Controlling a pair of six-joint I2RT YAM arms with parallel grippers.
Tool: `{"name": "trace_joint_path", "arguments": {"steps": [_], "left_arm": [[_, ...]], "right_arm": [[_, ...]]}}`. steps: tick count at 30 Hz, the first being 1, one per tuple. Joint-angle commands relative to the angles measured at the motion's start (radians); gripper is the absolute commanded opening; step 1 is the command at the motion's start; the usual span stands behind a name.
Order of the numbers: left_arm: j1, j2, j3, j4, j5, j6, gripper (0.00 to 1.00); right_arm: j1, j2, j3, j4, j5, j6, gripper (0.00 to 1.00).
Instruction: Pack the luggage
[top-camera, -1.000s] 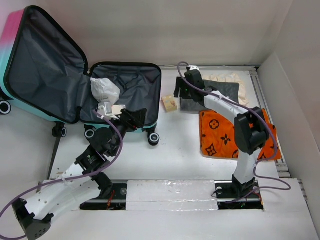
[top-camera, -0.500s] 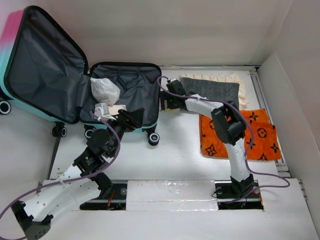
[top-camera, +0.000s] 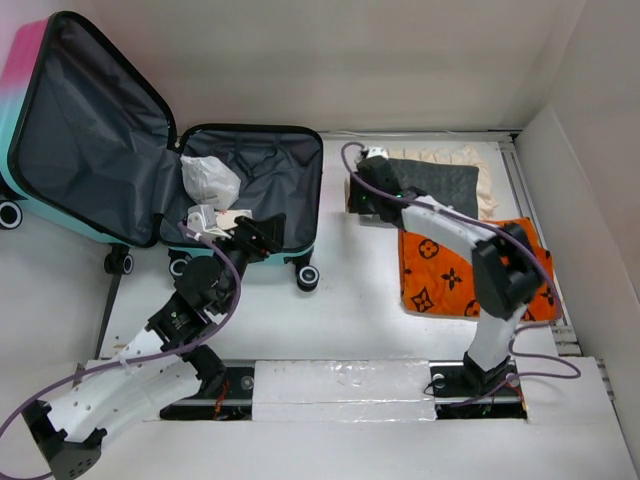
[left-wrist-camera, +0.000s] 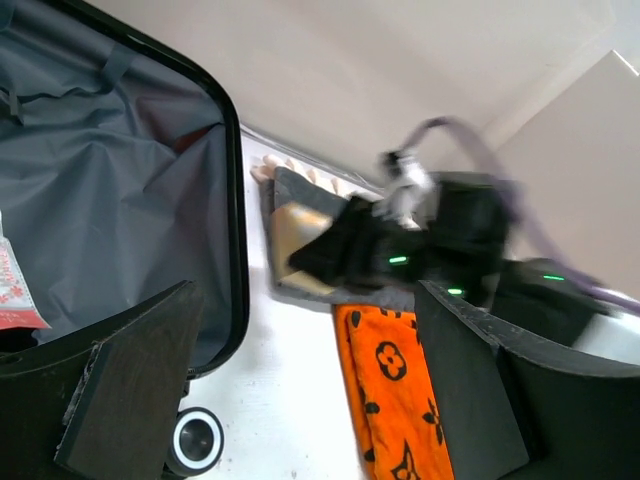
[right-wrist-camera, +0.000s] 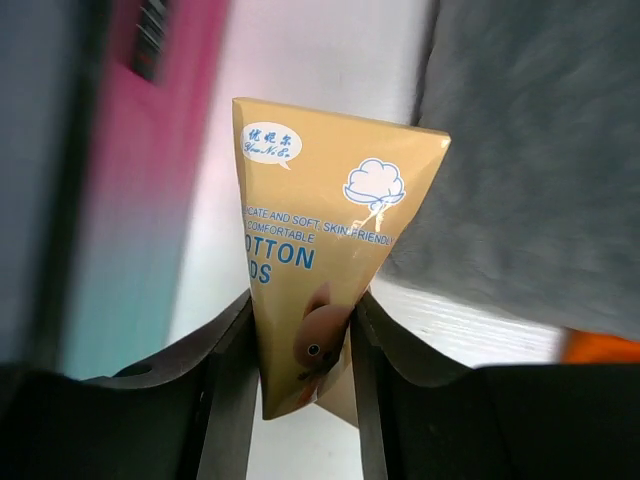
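Your right end effector (right-wrist-camera: 305, 335) is closed partway on a tan plastic pouch of cotton pads with blue lettering (right-wrist-camera: 320, 240), its two fingers pressed against either side of the pouch's narrower end. To this end effector's left stands the small hard-shell suitcase, pink fading to teal (right-wrist-camera: 140, 200). To its right lies a dark grey folded cloth (right-wrist-camera: 530, 150), and an orange cloth with a dark monogram print (top-camera: 450, 265) lies nearer the arm's base.

The suitcase (top-camera: 95, 130) lies open on the white table (top-camera: 350, 310), with the lid tilted up at the far left and the dark grey lining showing. A crumpled white plastic bag (top-camera: 208, 180) sits in the base half.

Your left end effector (top-camera: 262, 235) is at the base half's near edge, beside a black-and-white wheel (left-wrist-camera: 197, 436). Its fingers (left-wrist-camera: 130, 385) are spread wide and nothing is between them. The bag is beyond it and to its left.
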Motion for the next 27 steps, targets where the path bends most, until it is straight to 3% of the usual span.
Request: {"name": "trace_joint_path", "arguments": {"steps": [1,5,8,10,11,12,14,16,21,26,27], "left_arm": [[0.0,0.004,0.05,0.028,-0.004,-0.006,0.83],[0.0,-0.005,0.059,0.039,-0.004,-0.006,0.83],[0.0,-0.037,0.059,0.039,-0.025,-0.006,0.83],[0.0,-0.049,0.088,0.013,-0.039,0.004,0.83],[0.0,-0.049,0.088,0.013,-0.056,0.004,0.83],[0.0,-0.049,0.1,-0.013,-0.056,0.004,0.84],[0.0,-0.049,0.116,-0.038,-0.082,0.004,0.85],[0.0,-0.049,0.128,-0.053,-0.082,0.013,0.87],[0.0,0.004,0.137,-0.029,-0.036,0.039,0.92],[-0.011,0.3,0.211,0.014,0.183,0.079,0.92],[-0.031,0.354,0.211,0.029,0.208,0.08,0.92]], "right_arm": [[-0.004,-0.204,-0.028,0.073,0.051,0.013,0.37],[0.045,-0.265,0.001,0.096,-0.074,0.013,0.41],[0.104,-0.203,0.108,0.135,-0.247,0.025,0.44],[0.159,-0.044,0.244,0.155,-0.385,0.071,0.59],[0.179,-0.043,0.303,0.165,-0.432,0.071,0.59],[0.196,0.003,0.365,0.165,-0.464,0.085,0.69],[0.223,0.115,0.488,0.078,-0.483,0.085,0.9],[0.223,0.135,0.569,0.025,-0.44,0.073,1.0],[0.063,-0.079,0.324,0.099,-0.421,0.097,1.0],[-0.117,-0.424,-0.115,0.142,-0.251,0.107,0.95],[-0.146,-0.555,-0.167,0.142,-0.218,0.107,0.94]]}}
